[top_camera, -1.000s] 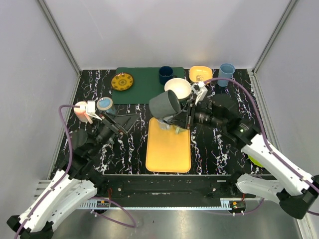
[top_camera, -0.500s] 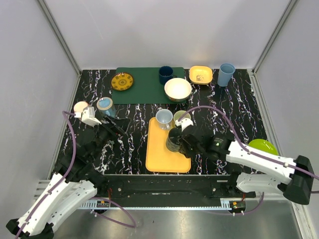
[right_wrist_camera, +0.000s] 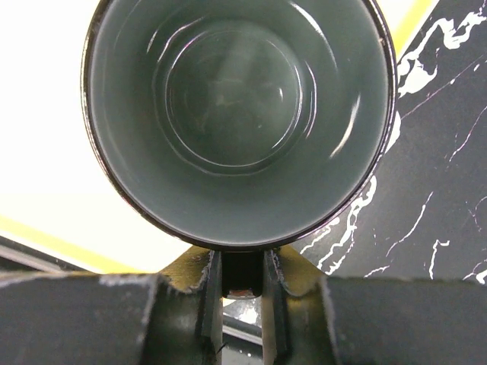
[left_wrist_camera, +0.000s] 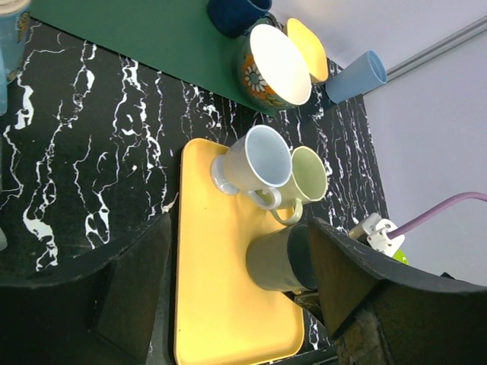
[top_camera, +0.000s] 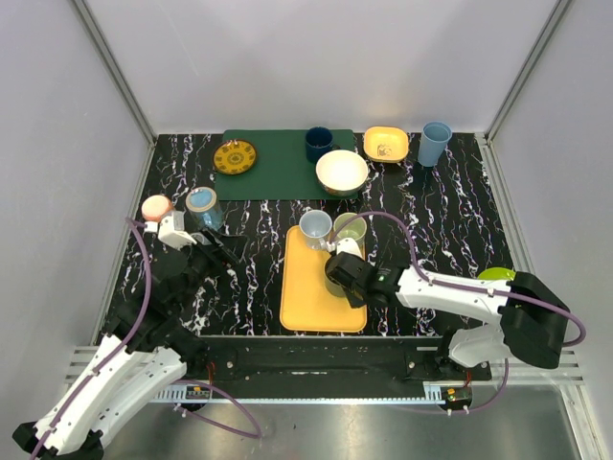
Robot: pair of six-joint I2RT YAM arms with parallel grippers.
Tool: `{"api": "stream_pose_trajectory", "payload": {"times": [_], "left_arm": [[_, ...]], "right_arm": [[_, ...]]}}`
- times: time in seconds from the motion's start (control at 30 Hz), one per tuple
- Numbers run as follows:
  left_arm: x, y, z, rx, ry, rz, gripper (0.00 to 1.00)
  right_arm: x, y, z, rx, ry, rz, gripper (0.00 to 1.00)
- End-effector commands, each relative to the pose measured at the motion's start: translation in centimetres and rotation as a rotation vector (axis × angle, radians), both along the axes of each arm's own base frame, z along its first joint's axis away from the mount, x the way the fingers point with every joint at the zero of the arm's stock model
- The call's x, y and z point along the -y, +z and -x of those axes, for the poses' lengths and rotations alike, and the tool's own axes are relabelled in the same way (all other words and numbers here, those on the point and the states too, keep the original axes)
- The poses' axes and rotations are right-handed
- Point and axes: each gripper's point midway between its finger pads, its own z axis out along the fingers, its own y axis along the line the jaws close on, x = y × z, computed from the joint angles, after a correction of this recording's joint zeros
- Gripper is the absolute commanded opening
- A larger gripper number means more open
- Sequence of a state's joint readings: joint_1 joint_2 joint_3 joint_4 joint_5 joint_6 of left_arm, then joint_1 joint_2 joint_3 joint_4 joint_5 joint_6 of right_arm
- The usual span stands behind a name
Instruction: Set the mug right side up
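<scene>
On tray [top_camera: 308, 292]: mug [left_wrist_camera: 275, 262] mouth-up | right end effector [right_wrist_camera: 242, 280] grips it | left end effector [top_camera: 226, 251] wide

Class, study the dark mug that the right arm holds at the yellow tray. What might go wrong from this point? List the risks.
1. The dark mug hangs over the right edge of the yellow tray. If it is set down half on the rim, it may tip.
2. The right tool seems to pinch only the handle, so the mug might swing or slip.
3. The pale green mug stands close by. A careless withdrawal may knock it.
</scene>
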State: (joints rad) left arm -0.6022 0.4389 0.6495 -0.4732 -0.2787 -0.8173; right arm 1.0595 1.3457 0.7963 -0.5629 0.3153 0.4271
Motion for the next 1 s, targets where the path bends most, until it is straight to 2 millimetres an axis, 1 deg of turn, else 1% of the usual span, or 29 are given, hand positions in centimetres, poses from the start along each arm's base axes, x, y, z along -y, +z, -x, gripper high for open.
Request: {"api": "stream_pose_trajectory", "payload": {"times": [0.0, 0.13, 0.2, 0.23, 0.27, 0.3, 0.33, 0.37, 0.4, 0.43, 0.47, 0.5, 0.53, 0.6, 0.63, 0.67, 0.7, 0.73, 0.77, 0.8, 0.83, 0.87, 0.9, 0.93, 0.97], "left_arm": [[-1.0, 0.2, -0.3, 0.017, 0.044, -0.031, 0.74], [-1.1, -0.1, -0.4, 0.0, 0.045, -0.058, 0.74], [-1.3, -0.4, -0.3, -0.014, 0.054, -0.075, 0.74], [-1.5, -0.4, -0.4, -0.015, 0.059, -0.081, 0.74], [-1.7, -0.5, -0.4, -0.02, 0.069, -0.089, 0.75], [-1.9, -0.6, -0.4, -0.024, 0.078, -0.096, 0.75], [-2.1, -0.8, -0.3, -0.037, 0.082, -0.111, 0.76], [-2.5, -0.9, -0.4, -0.041, 0.102, -0.124, 0.76], [-2.7, -1.0, -0.4, -0.045, 0.111, -0.133, 0.77], [-3.0, -1.2, -0.3, -0.059, 0.119, -0.154, 0.77], [-3.4, -1.2, -0.4, -0.062, 0.141, -0.168, 0.77], [-3.7, -1.3, -0.4, -0.068, 0.155, -0.179, 0.77], [-4.0, -1.4, -0.5, -0.084, 0.168, -0.202, 0.78], [-4.7, -1.6, -0.7, -0.098, 0.2, -0.24, 0.79], [-4.7, -1.7, -1.1, -0.113, 0.201, -0.277, 0.79], [-5.1, -1.9, -1.3, -0.128, 0.222, -0.302, 0.79], [-5.2, -2.1, -1.6, -0.143, 0.228, -0.329, 0.79], [-5.2, -2.6, -2.3, -0.172, 0.22, -0.392, 0.79], [-5.2, -2.8, -2.8, -0.193, 0.218, -0.419, 0.79], [-5.7, -4.0, -3.8, -0.248, 0.224, -0.481, 0.79], [-5.8, -3.7, -4.4, -0.261, 0.228, -0.489, 0.79], [-6.3, -4.1, -5.1, -0.293, 0.243, -0.488, 0.79], [-6.1, -4.4, -6.2, -0.304, 0.226, -0.506, 0.77], [-6.2, -4.5, -6.9, -0.313, 0.223, -0.501, 0.76], [-6.5, -4.6, -7.5, -0.323, 0.226, -0.483, 0.75]], "right_arm": [[-1.3, 0.9, -2.2, 0.085, -0.091, -0.054, 0.0], [-1.1, 0.2, -2.1, 0.063, -0.12, -0.041, 0.0], [-0.8, 0.2, -1.9, 0.054, -0.132, -0.039, 0.0], [-0.9, 0.4, -1.8, 0.05, -0.133, -0.048, 0.06], [-1.1, 0.9, -1.4, 0.036, -0.124, -0.075, 0.22], [-1.2, 1.3, -1.2, 0.03, -0.121, -0.094, 0.34], [-1.3, 1.7, -1.0, 0.026, -0.116, -0.114, 0.43], [-1.5, 2.8, -0.8, 0.03, -0.113, -0.152, 0.57], [-1.5, 3.5, -0.6, 0.028, -0.111, -0.172, 0.61], [-2.0, 4.5, -0.5, 0.033, -0.104, -0.206, 0.65], [-2.1, 5.9, -0.1, 0.031, -0.093, -0.246, 0.78], [-2.4, 6.9, 0.2, 0.035, -0.08, -0.271, 0.81], [-3.1, 8.8, 0.3, 0.046, -0.06, -0.317, 0.84], [-3.6, 11.7, 1.1, 0.051, -0.015, -0.389, 0.87], [-4.2, 14.2, 1.1, 0.069, 0.004, -0.449, 0.87], [-4.4, 16.1, 1.5, 0.076, 0.029, -0.502, 0.87], [-4.5, 17.5, 1.6, 0.095, 0.046, -0.534, 0.88], [-4.8, 19.8, 1.5, 0.121, 0.061, -0.585, 0.88], [-4.8, 21.5, 1.6, 0.147, 0.077, -0.632, 0.88], [-4.8, 22.5, 1.4, 0.173, 0.08, -0.65, 0.88], [-4.8, 23.7, 1.2, 0.203, 0.081, -0.674, 0.88], [-4.8, 24.5, 0.8, 0.233, 0.077, -0.689, 0.88], [-4.7, 24.9, 0.5, 0.256, 0.072, -0.688, 0.88], [-4.4, 24.9, -0.1, 0.281, 0.049, -0.676, 0.88], [-4.7, 24.8, -0.4, 0.292, 0.051, -0.672, 0.88]]}}
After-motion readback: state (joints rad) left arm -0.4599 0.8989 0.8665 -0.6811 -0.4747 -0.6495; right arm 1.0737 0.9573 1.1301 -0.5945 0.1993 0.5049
